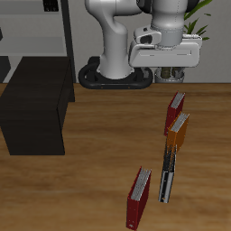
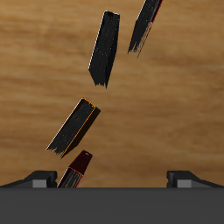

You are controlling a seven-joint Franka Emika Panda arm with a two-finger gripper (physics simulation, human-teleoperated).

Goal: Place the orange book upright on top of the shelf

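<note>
Gripper (image 1: 170, 76) hangs above the back of the table, in front of the robot base (image 1: 115, 76). Fingers wide apart, nothing between them; wrist view shows the two fingertips (image 2: 37, 179) with books on the wood below.

Orange book (image 1: 180, 133) stands upright on the wooden table (image 1: 90, 180), at about 5 o'clock from the gripper in the exterior view, well below it. In the wrist view it shows edge-on, dark with an orange outline (image 2: 73, 126).

Neighbours of the orange book:
- dark red book (image 1: 175, 112) at 12 o'clock, just behind it, upright, closest to the gripper; appears partly under the gripper body in the wrist view (image 2: 77, 168).
- black-and-grey book (image 1: 168, 177) at 6 o'clock, just in front, looks near touching, can't confirm contact.
- second dark red book (image 1: 138, 198) at 7 o'clock, nearer the table's front edge, apart from the row.

Shelf (image 1: 36, 106) sits at roughly 9 o'clock from the orange book, well apart, flat top bare. Tall dark open-frame rack (image 1: 36, 32) stands behind it.

Count: 4 books total (1 orange, 2 dark red, 1 black-and-grey), 1 shelf, 1 rack. Open floor of table between books and shelf.
</note>
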